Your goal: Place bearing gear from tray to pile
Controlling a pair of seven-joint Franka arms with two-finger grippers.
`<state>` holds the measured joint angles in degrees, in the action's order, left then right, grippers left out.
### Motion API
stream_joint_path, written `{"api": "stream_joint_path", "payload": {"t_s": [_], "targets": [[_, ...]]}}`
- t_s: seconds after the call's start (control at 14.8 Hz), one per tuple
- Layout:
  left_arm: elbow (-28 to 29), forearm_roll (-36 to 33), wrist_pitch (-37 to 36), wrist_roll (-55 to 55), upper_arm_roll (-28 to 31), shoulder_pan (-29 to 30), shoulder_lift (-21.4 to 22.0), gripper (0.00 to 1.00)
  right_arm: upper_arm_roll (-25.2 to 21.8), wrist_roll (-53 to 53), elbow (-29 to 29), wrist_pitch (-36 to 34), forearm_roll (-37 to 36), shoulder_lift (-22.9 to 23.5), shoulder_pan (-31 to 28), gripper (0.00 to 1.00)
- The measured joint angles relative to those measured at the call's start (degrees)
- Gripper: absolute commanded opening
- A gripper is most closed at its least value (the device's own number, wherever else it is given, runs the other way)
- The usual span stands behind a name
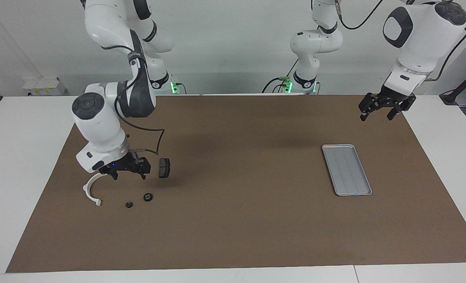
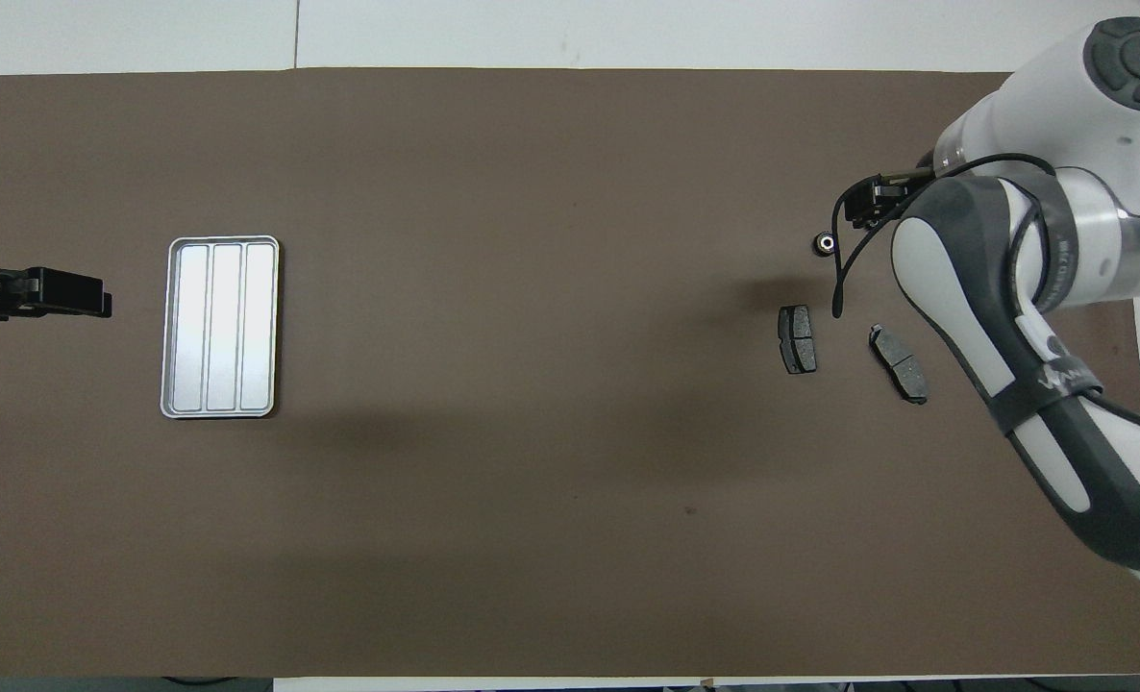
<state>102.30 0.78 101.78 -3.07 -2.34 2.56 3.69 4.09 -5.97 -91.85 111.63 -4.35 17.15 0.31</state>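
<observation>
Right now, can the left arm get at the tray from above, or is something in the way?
Probably yes. The tray lies bare, nothing in it or over it. The left gripper hangs with open jaws, over the mat beside the tray at the left arm's end, with nothing between them.

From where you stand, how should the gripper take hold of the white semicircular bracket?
Judging by its pose, come straight down and pinch across the thin band of the white bracket at mid-arc. It lies flat on the mat, so only the band's width fits between fingers; the open mouth offers nothing to grip.
</observation>
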Motion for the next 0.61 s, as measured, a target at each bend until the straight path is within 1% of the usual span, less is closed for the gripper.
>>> {"api": "stream_joint_path", "payload": {"t_s": [0.2, 0.34, 0.47, 0.61], "targets": [[-0.02, 0.0, 0.03, -0.04, -0.01, -0.06, -0.07, 1.0, 0.3, 0.0, -3.28, -7.21, 2.73, -11.15, 0.11, 1.0], [-0.02, 0.0, 0.06, -0.06, -0.02, -0.07, -0.07, 1.0, 0.4, 0.0, -4.59, -12.04, 3.33, -17.49, 0.11, 1.0], [-0.02, 0.0, 0.08, -0.08, -0.02, -0.08, -0.07, 1.0, 0.5, 0.0, -5.43, -15.98, 3.43, -21.99, 0.28, 1.0], [-0.02, 0.0, 0.08, -0.09, -0.02, -0.08, -0.07, 1.0, 0.54, 0.0, -5.93, -19.8, 3.43, -24.84, 0.7, 1.0]]}}
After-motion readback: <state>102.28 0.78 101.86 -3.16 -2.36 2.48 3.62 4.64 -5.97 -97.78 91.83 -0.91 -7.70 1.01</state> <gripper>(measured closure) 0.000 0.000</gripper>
